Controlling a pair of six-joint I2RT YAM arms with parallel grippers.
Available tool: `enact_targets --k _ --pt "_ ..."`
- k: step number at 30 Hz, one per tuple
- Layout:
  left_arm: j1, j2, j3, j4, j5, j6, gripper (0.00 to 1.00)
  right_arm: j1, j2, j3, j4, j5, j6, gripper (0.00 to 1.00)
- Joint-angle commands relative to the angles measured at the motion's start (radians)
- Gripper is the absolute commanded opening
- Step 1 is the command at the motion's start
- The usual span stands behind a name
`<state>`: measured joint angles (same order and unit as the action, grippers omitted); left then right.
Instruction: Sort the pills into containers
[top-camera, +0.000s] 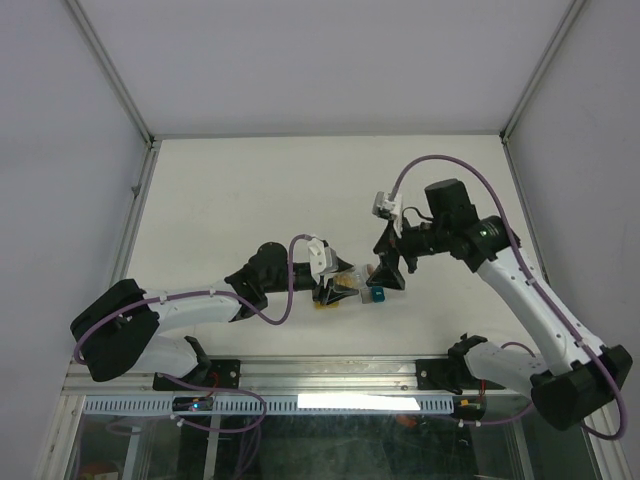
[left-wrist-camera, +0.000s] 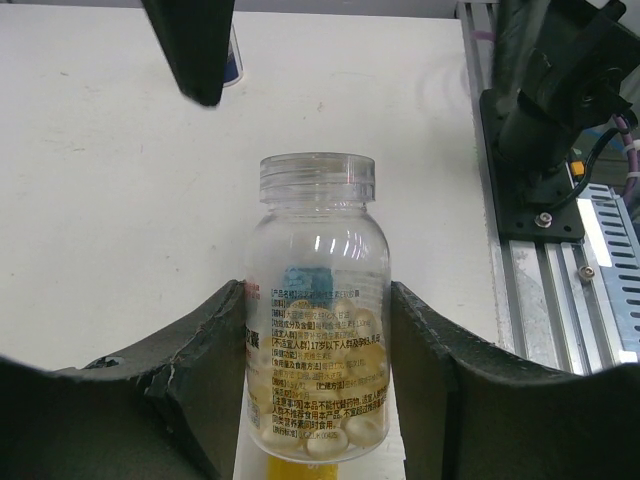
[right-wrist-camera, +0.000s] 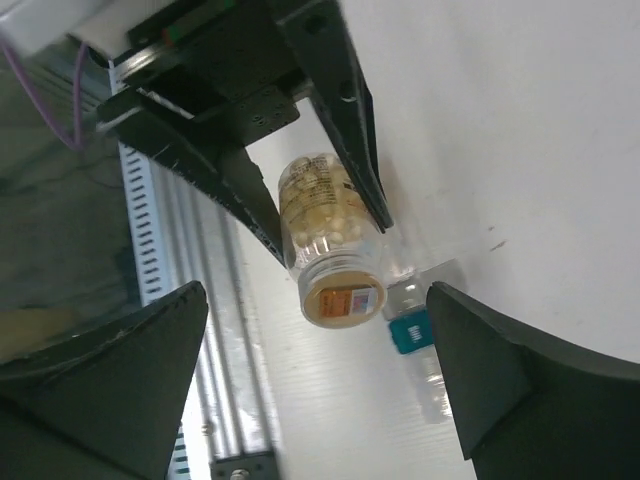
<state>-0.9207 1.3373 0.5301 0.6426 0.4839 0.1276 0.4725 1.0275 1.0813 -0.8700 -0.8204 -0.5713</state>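
Note:
My left gripper (left-wrist-camera: 318, 300) is shut on a clear plastic pill bottle (left-wrist-camera: 315, 330) and holds it above the table, a finger on each side. Pale yellow pills (left-wrist-camera: 350, 430) fill its lower part. In the top view the bottle (top-camera: 350, 279) lies between both grippers. My right gripper (right-wrist-camera: 315, 310) is open, its jaws wide apart, facing the bottle's (right-wrist-camera: 320, 220) capped end without touching it. The row of containers lies on the table under the bottle: a teal cell (right-wrist-camera: 408, 330), clear cells (right-wrist-camera: 432, 385) and a yellow cell (left-wrist-camera: 298, 468).
An aluminium rail (left-wrist-camera: 600, 250) runs along the table's near edge, with the right arm's black base (left-wrist-camera: 545, 110) bolted to it. One right finger (left-wrist-camera: 190, 50) hangs in the left wrist view's top. White walls (top-camera: 60, 150) enclose the table.

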Motion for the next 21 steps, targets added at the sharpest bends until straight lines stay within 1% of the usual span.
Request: enact_targets --k 1,4,7,13,19,21 --pt "0.012 -0.032 -0.001 0.052 0.018 -0.008 0.0 -0.009 0.098 0.061 -0.045 0.03 0.349 0.93" --pt "0.012 -0.035 -0.002 0.057 0.018 -0.015 0.0 -0.009 0.123 0.04 -0.009 0.025 0.397 0.93" --pt "0.012 -0.04 -0.006 0.06 0.02 -0.019 0.0 -0.009 0.154 0.034 0.004 0.019 0.42 0.9" --pt "0.013 -0.041 -0.007 0.059 0.015 -0.014 0.0 -0.008 0.175 0.041 -0.014 -0.008 0.415 0.76" --pt "0.013 -0.039 -0.005 0.062 0.011 -0.013 0.0 -0.008 0.185 0.029 -0.025 -0.023 0.405 0.67" --pt "0.012 -0.042 -0.006 0.061 0.008 -0.013 0.0 -0.004 0.191 0.029 -0.029 -0.025 0.403 0.66"
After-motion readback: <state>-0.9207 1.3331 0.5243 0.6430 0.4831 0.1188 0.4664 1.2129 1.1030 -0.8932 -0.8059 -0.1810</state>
